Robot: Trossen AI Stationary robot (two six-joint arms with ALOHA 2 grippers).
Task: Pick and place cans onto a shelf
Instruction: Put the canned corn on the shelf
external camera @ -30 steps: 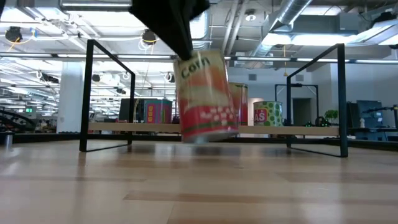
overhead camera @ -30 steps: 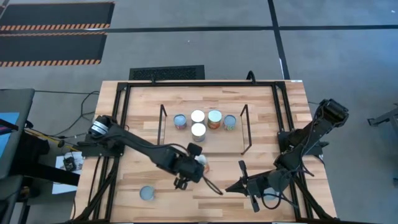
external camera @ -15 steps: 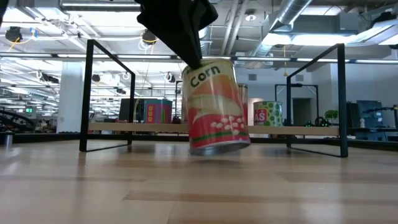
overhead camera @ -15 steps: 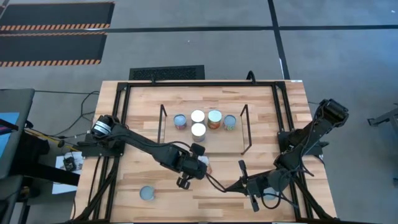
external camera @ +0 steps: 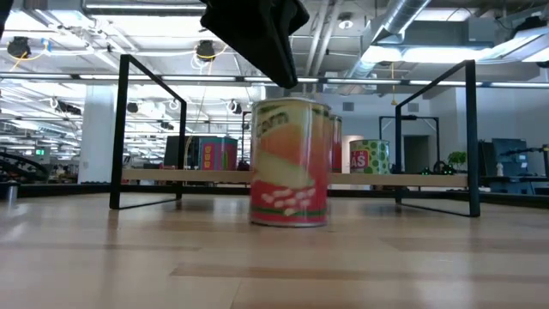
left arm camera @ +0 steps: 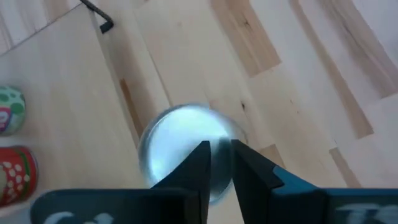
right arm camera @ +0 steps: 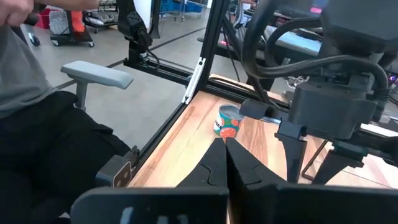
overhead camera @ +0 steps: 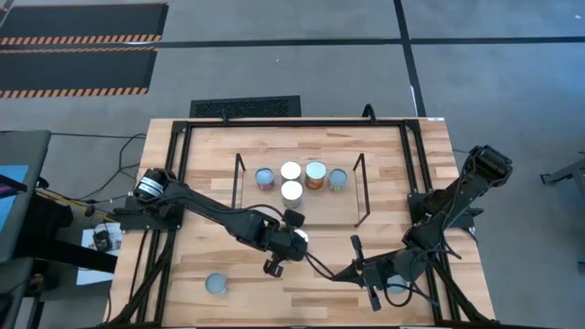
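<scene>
**Corn can upright on the desk below the left end effector**

High view: the left end effector (overhead camera: 279, 251) sits over the front middle of the desk (overhead camera: 430, 155), in front of the shelf (overhead camera: 302, 208). Five cans (overhead camera: 291, 191) stand on the shelf, four in a back row and one just ahead of them. A lone can (overhead camera: 217, 284) stands near the desk's front left. The right end effector (overhead camera: 340, 273) is held well above the desk at the front right.

Low view: the corn can (external camera: 290, 162) stands upright on the desk, with the left end effector's dark body (external camera: 257, 34) above it.

Left wrist view: the fingers (left arm camera: 198, 168) are slightly parted over the corn can's silvery top (left arm camera: 183, 146); whether they touch it I cannot tell.

Right wrist view: its fingers (right arm camera: 214, 163) are pressed together, holding nothing; a seated person (right arm camera: 37, 118) is beside the desk.
</scene>
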